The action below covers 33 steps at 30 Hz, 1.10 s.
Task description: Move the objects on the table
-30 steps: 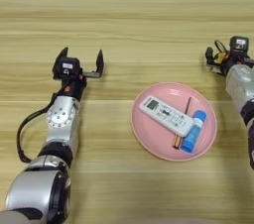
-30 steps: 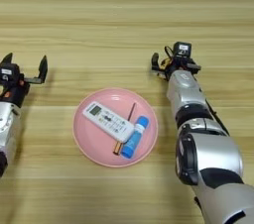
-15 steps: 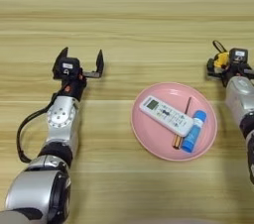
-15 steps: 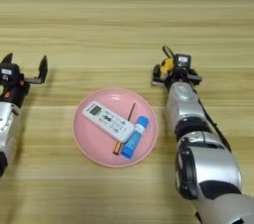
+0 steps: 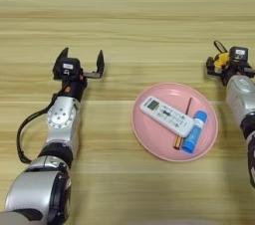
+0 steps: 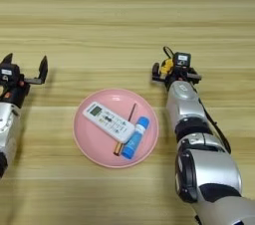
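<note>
A pink plate [image 5: 149, 139] is sitting on the wooden desk [image 5: 129, 15], and three things are lying in it: a white remote [image 5: 167, 116] slanting across the middle, a thin screwdriver [image 5: 182, 122] partly tucked under it, and a blue tube [image 5: 194, 131] with a blue cap just to its right. The right pincer [image 6: 168, 66] is resting on the desk just beyond the plate's right rim, open at a yellow-black tape measure [image 6: 167, 64] whose black cord is looping behind it. The left pincer [image 5: 82, 62] is hovering above the desk well left of the plate, its fingers spread wide and grasping nothing.
</note>
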{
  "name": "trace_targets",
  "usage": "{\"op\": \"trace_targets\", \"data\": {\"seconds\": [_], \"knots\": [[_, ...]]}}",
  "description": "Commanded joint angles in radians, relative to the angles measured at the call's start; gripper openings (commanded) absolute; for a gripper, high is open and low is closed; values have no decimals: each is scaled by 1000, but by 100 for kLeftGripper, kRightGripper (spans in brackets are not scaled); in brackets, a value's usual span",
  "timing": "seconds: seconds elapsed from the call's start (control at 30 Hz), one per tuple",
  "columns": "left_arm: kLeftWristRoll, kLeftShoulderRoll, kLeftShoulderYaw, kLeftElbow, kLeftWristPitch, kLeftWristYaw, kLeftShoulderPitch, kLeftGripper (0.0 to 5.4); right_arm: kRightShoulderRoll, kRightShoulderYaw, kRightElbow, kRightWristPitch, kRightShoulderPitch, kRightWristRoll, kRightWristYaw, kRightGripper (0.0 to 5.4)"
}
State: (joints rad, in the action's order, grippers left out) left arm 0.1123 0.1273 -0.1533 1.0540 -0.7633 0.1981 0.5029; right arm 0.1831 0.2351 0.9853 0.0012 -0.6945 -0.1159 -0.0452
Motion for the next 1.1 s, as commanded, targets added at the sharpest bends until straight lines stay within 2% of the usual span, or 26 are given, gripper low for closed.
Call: {"op": "trace_targets", "data": {"seconds": [0.03,0.6,0.83,1.1], "knots": [[-9,-4,-2,9,-4,-4,15,540,-3,15,19,39,0,-21,3,537],[-8,-4,-2,7,-5,-2,13,540,5,22,80,57,-9,-19,-7,537],[-8,-5,-2,8,-5,-2,14,540,10,25,92,60,-13,-18,-23,468],[-8,-5,-3,9,-4,-1,15,540,16,24,112,60,-20,-16,-17,462]]}}
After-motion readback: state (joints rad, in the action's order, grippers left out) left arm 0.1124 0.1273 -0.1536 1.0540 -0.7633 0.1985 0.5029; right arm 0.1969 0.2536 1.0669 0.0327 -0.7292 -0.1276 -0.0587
